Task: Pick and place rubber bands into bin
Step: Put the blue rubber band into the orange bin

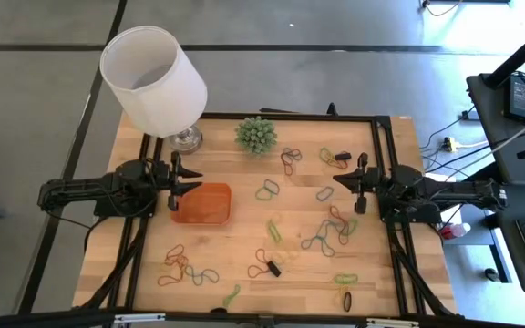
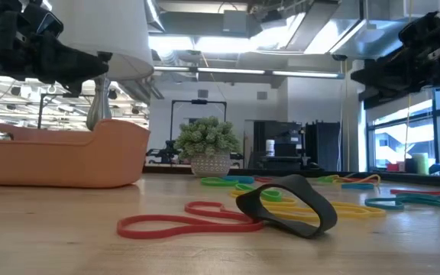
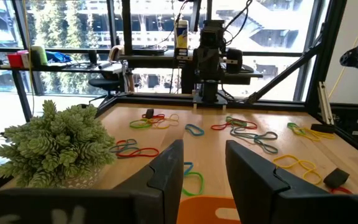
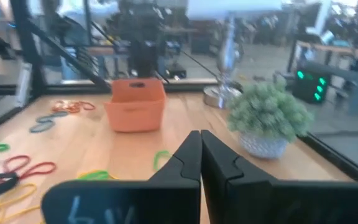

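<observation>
Many rubber bands lie flat and scattered on the wooden table: a brown one [image 1: 290, 159], green ones [image 1: 267, 189], a blue-grey tangle [image 1: 322, 239], an orange-brown chain [image 1: 185, 269]. In the low view a red band [image 2: 174, 223] and a black band [image 2: 289, 205] lie nearest. The orange bin [image 1: 202, 203] stands on the table at centre left. My left gripper [image 1: 194, 179] hovers level above the bin's far left corner, open, with nothing between its fingers [image 3: 169, 171]. My right gripper [image 1: 340, 179] hovers level at the table's right side, shut and empty [image 4: 201, 155].
A lamp with a large white shade [image 1: 153, 77] stands at the far left, its base [image 1: 186, 138] just beyond my left gripper. A spiky green ball plant [image 1: 256, 134] sits at the far middle. A black frame rail [image 1: 290, 117] borders the table.
</observation>
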`<move>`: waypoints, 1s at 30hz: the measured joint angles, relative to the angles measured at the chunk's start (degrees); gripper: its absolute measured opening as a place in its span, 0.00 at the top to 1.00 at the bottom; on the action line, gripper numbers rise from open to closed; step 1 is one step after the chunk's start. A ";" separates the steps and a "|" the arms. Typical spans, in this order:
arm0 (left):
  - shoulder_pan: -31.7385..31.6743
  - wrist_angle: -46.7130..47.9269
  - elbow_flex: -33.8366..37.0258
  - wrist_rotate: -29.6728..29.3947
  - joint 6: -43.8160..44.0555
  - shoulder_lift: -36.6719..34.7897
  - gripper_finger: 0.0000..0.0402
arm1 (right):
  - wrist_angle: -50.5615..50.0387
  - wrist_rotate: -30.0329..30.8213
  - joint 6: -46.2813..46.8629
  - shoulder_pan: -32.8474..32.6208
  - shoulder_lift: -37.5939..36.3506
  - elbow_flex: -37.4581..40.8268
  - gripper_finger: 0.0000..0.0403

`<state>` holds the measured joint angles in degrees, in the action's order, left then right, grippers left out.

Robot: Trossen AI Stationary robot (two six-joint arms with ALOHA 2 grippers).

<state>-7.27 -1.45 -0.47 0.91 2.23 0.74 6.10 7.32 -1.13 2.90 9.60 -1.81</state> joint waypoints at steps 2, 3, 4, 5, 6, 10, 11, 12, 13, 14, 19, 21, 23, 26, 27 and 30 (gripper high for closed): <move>-0.02 -0.01 0.00 0.00 -0.02 0.01 0.72 | -0.99 1.40 0.92 0.00 3.16 -2.17 1.00; 0.00 -0.02 0.00 0.00 -0.02 0.00 0.72 | -1.47 1.73 1.14 -0.02 5.07 -3.78 1.00; -0.02 0.00 0.00 0.00 -0.01 -0.01 0.72 | -1.82 2.13 1.69 -0.02 7.20 -5.43 1.00; 0.00 0.00 0.00 0.00 -0.02 0.00 0.72 | -2.82 2.53 2.54 -0.02 9.48 -7.25 1.00; 0.00 0.00 0.00 0.00 -0.02 0.00 0.72 | -4.60 2.99 3.52 -0.02 12.00 -9.09 1.00; -0.02 -0.01 -0.01 0.01 -0.02 0.00 0.72 | -15.01 5.97 8.24 -0.02 23.30 -17.97 1.00; -0.01 0.00 0.00 0.02 -0.02 0.02 0.72 | -18.19 6.65 9.35 -0.02 26.29 -20.23 1.00; 0.00 -0.01 -0.02 0.00 0.00 0.00 0.72 | -21.15 7.01 9.93 0.00 29.33 -22.44 1.00; -0.01 -0.02 -0.01 0.00 -0.01 0.01 0.72 | -23.96 7.10 9.94 0.00 32.45 -24.81 1.00; -0.01 -0.02 0.00 0.00 -0.01 -0.01 0.72 | -26.50 7.14 9.93 0.00 35.32 -27.13 1.00; -0.02 0.00 0.00 0.02 -0.02 0.00 0.72 | -39.15 7.06 10.13 1.39 49.18 -37.59 0.97; 0.00 0.00 0.00 0.02 0.00 0.00 0.72 | -42.21 6.39 10.15 2.29 54.01 -40.92 0.96; -0.01 -0.01 -0.01 0.02 0.00 0.00 0.72 | -44.45 4.13 8.83 3.10 58.62 -43.34 0.93; -0.02 0.00 0.00 0.02 -0.01 -0.01 0.72 | -45.90 0.56 4.77 3.56 64.98 -45.39 0.89; 0.00 -0.02 0.00 0.02 -0.02 0.02 0.72 | -46.27 0.09 3.20 3.58 66.93 -45.72 0.87; -0.02 -0.01 -0.01 0.02 -0.02 0.01 0.72 | -48.07 -0.04 -0.14 3.58 72.78 -45.89 0.81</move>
<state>-7.28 -1.46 -0.48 0.93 2.22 0.75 -41.97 7.28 -1.27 6.48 82.38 -47.70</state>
